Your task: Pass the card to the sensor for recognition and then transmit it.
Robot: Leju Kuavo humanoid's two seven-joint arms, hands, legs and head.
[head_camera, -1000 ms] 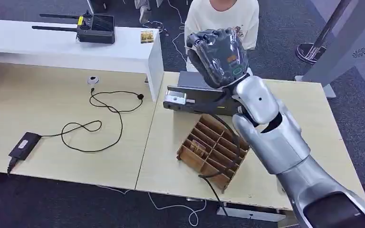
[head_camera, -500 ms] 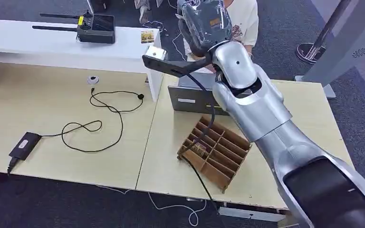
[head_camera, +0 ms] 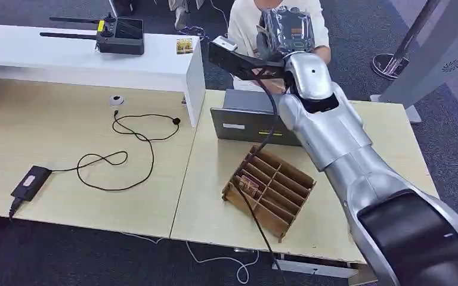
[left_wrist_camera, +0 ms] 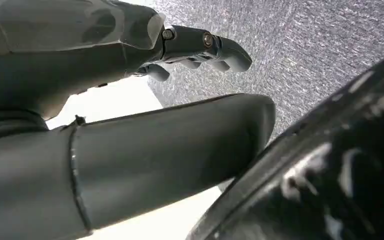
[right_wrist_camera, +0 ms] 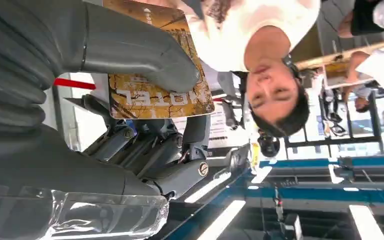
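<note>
- Right hand (head_camera: 289,30) swung right since 0.5 s ago; it's now up past the table's far edge, in front of a person in a white shirt (head_camera: 244,21).
- Right hand (right_wrist_camera: 80,90) grasps the card (right_wrist_camera: 155,75): thumb pressed on its face, darker fingers behind.
- Card is gold-brown with a building print; "HOTEL" is readable along one edge.
- Grey laptop (head_camera: 247,119) sits on the table (head_camera: 214,196) below the raised arm, well apart from the card.
- Wooden divider tray (head_camera: 268,190) sits near the table's front edge, with one card-like piece in a slot.
- Left hand (left_wrist_camera: 130,100) hangs over grey carpet, released, holding nothing.
- Black controller (head_camera: 119,28) sits on the white bench (head_camera: 65,59).
</note>
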